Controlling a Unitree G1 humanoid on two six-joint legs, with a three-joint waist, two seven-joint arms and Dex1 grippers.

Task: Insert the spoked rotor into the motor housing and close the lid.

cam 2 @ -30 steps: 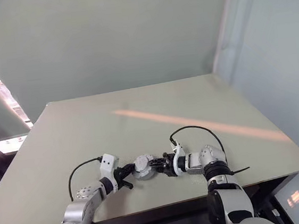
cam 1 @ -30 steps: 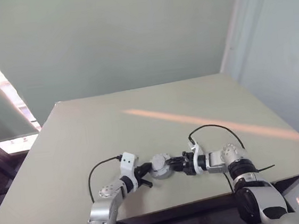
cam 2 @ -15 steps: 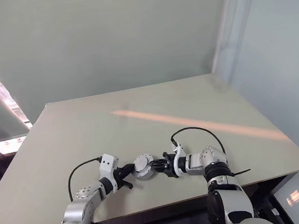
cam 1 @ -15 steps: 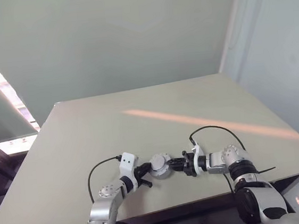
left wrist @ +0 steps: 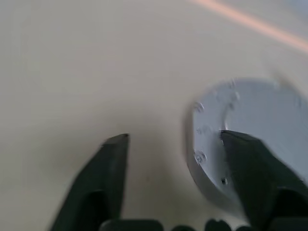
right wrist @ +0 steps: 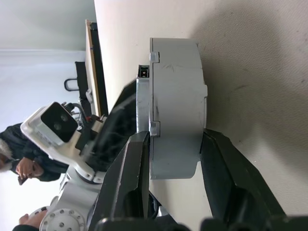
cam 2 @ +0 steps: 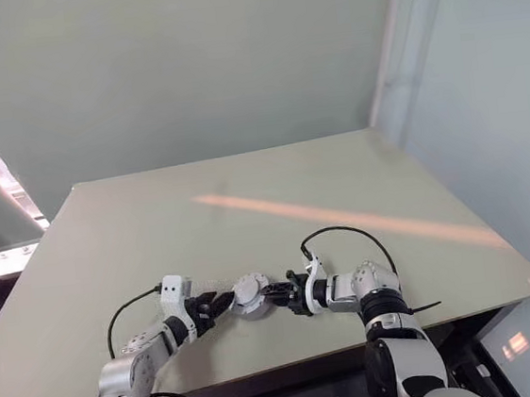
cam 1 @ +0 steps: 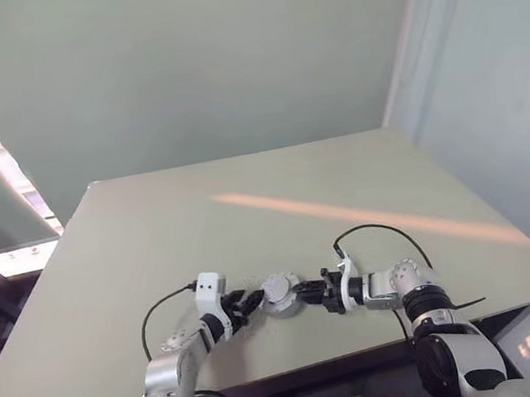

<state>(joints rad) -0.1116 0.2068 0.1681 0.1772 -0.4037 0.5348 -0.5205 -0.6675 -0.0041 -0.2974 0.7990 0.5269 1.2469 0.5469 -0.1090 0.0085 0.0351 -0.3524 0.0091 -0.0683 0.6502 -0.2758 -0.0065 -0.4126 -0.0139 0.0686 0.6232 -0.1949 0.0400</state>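
Observation:
The motor housing (cam 1: 276, 289), a round silvery-grey body, sits near the table's front edge with my right gripper (cam 1: 301, 294) shut on it. In the right wrist view the fingers (right wrist: 130, 173) press on the two flat faces of the housing (right wrist: 175, 96). A thinner grey layer, the lid (right wrist: 143, 101), lies flush against one face. The spoked rotor is hidden. My left gripper (cam 1: 249, 304) stands open just left of the housing. In the left wrist view the housing (left wrist: 250, 120) lies off to one side of the gap between the left gripper's (left wrist: 175, 139) fingers.
The pale table (cam 1: 247, 210) stretches away bare, crossed by an orange streak of light (cam 1: 362, 215). A black cable (cam 1: 382, 229) loops over my right wrist. A person (right wrist: 17, 163) stands beyond the table's edge in the right wrist view.
My left gripper has opened and drawn back to the left, away from the housing. The right gripper keeps its hold in place. The head camera has shifted slightly.

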